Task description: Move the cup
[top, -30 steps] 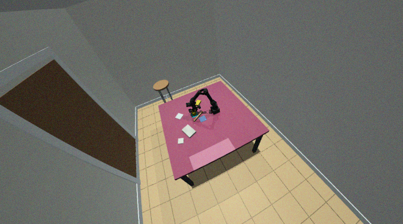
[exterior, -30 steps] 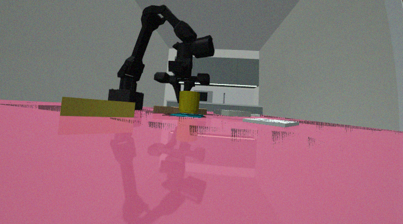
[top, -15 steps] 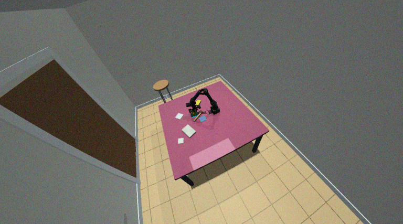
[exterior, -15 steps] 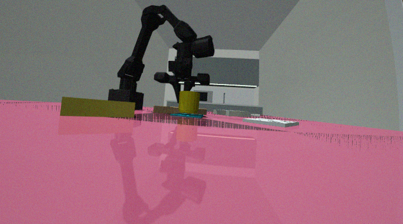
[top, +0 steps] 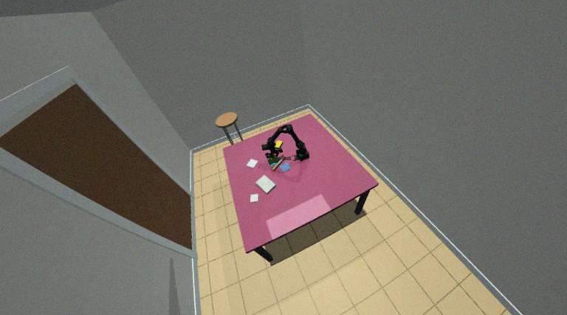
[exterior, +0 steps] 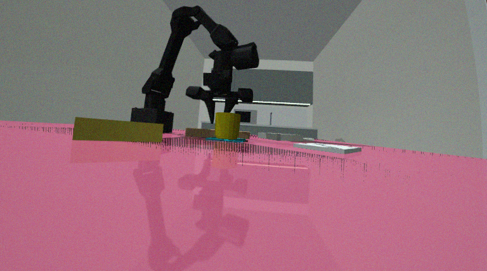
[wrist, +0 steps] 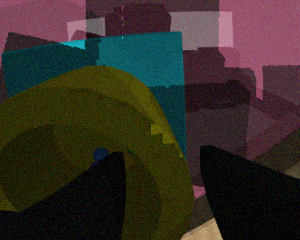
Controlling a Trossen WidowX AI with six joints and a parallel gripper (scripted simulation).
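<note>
The yellow cup [exterior: 227,125] [wrist: 167,175] stands upright on the cyan pad [exterior: 243,140] [wrist: 140,55]. A blue marble [wrist: 100,154] shows inside the cup; other marbles are hidden or too dark to tell. My gripper [exterior: 219,117] [wrist: 162,160] is partly open at the cup's rim. In the wrist view one fingertip is over the cup's opening and the other is outside the wall, with a gap between wall and outer finger. A blue pad [top: 285,167] lies on the table, nearer the arm's base.
A brown bar [top: 278,164] [exterior: 199,132] lies close beside the cyan pad. A yellow block [top: 278,144] [exterior: 117,129] lies to one side. A large pale slab [top: 265,184] and two small white tiles [top: 252,163] [top: 254,198] lie farther out on the pink table [top: 330,161].
</note>
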